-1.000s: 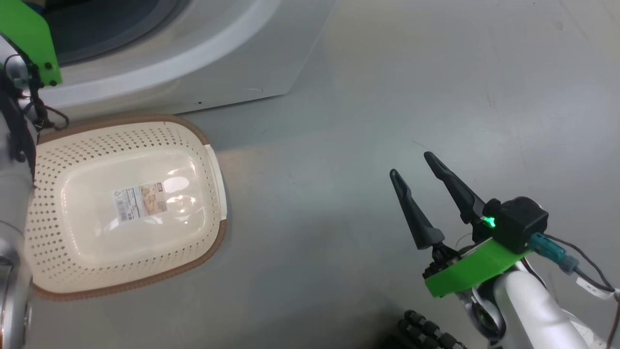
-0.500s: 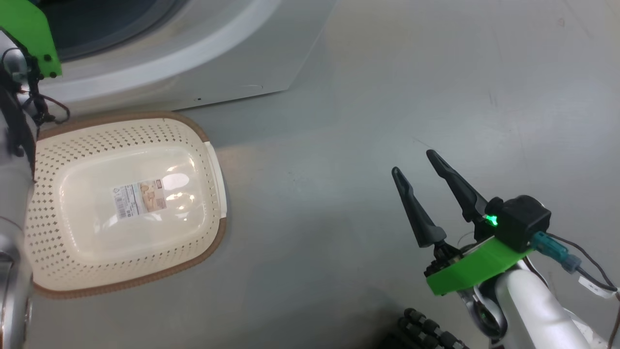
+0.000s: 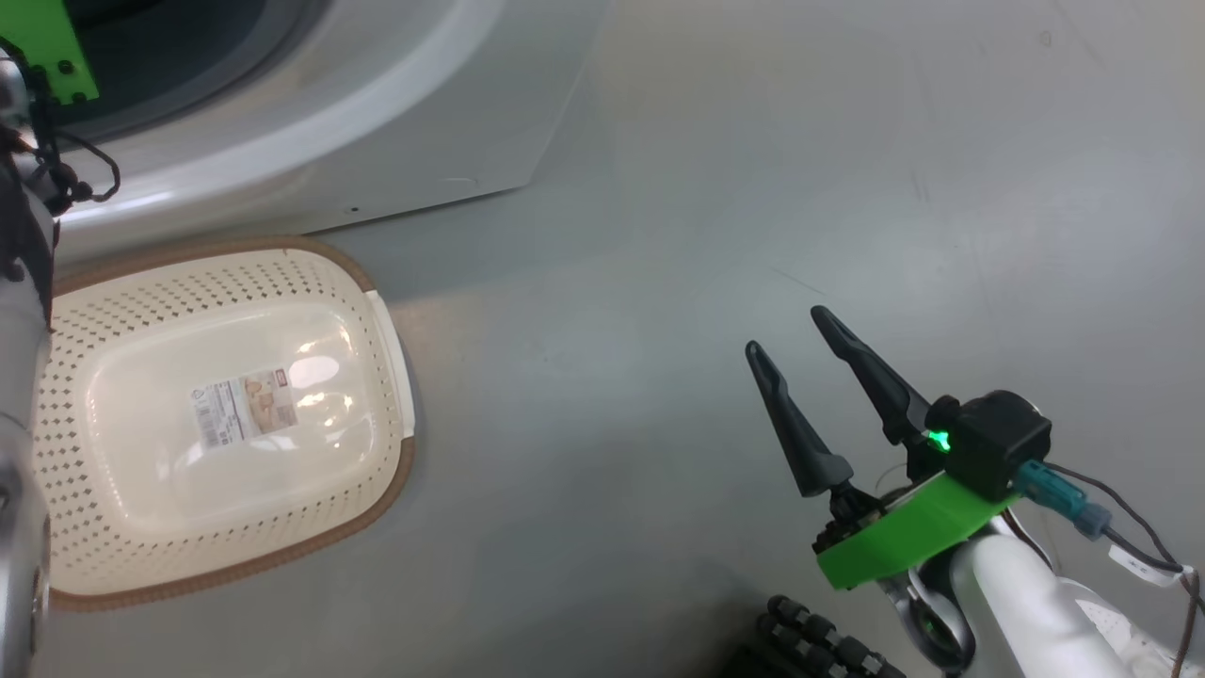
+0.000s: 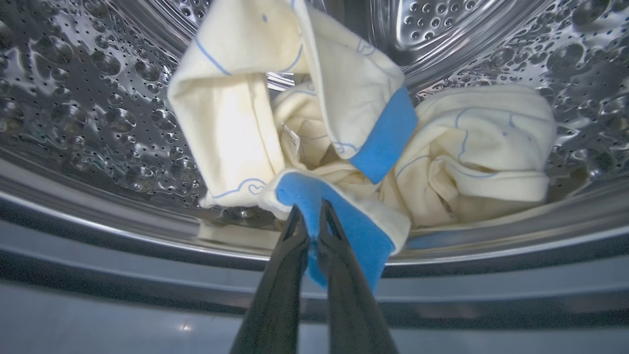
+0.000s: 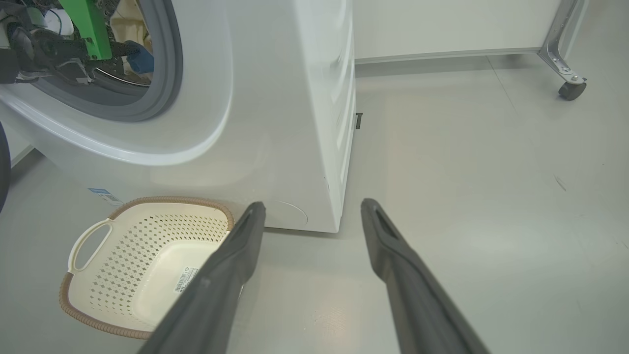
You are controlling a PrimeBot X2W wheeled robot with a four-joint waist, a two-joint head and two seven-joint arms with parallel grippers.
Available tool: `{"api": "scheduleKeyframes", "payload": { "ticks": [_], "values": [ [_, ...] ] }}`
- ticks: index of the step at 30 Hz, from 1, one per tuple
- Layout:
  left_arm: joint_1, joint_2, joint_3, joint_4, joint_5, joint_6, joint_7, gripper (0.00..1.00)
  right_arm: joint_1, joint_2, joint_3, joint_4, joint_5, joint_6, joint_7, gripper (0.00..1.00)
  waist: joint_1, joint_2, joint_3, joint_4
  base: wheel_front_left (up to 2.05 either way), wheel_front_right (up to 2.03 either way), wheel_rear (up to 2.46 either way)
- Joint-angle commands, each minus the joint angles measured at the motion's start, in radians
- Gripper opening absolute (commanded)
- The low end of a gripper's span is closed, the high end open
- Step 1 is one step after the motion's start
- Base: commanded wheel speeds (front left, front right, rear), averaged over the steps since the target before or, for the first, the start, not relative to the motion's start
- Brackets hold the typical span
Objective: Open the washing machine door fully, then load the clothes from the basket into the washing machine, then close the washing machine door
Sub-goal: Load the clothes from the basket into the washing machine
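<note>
Left wrist view: the perforated steel drum (image 4: 73,98) of the big white front-loading washing machine (image 5: 295,98) holds the soft cream-yellow clothes (image 4: 471,142) with thin blue line drawings and bright blue patches. They lie bunched on the drum floor. One fold stands upright at the centre, and a blue patch hangs over the front lip of the drum. The left gripper (image 4: 309,209) reaches into the opening. Its two long dark fingers (image 4: 285,275) are pressed almost together, pinching that overhanging blue patch, which shows in the narrow gap between them.

Right wrist view: the left arm's green bracket (image 5: 91,24) sits inside the grey rubber seal (image 5: 167,73), with blue fabric beside it. The small cream-white perforated plastic basket (image 5: 147,231), with its brown rim, stands on the grey floor (image 5: 467,172) just in front of the machine's base. A printed label (image 5: 185,279) lies on its bare bottom.

Head view: the basket (image 3: 113,282) lies at the lower left, near the machine front (image 3: 424,122). The pale left forearm (image 3: 14,377) runs up the left edge. The right gripper (image 3: 785,330) hovers over bare floor at the lower right, well apart from the basket. Its fingers are spread wide, point up and slightly left, and hold nothing.
</note>
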Motion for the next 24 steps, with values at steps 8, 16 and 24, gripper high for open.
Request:
{"api": "scheduleKeyframes", "payload": {
  "ticks": [8,16,24],
  "values": [
    [-0.108,0.090,0.005,-0.043,-0.004,0.002,-0.088,0.00,0.031,-0.007,0.023,-0.025,0.011,-0.003,-0.006,1.00,0.0001,-0.0001,0.046,-0.035,0.00,0.00,0.00],
    [-0.177,0.118,-0.003,-0.060,-0.010,-0.029,-0.171,0.00,0.037,-0.004,0.023,-0.027,0.012,-0.003,-0.006,1.00,0.0001,-0.0001,0.075,-0.053,0.00,0.00,0.00],
    [-0.254,0.152,-0.018,-0.109,-0.002,-0.048,-0.245,0.00,0.035,0.000,0.036,-0.035,0.020,-0.003,-0.006,1.00,0.0001,-0.0001,0.115,-0.079,0.00,0.00,0.00]
  ]
}}
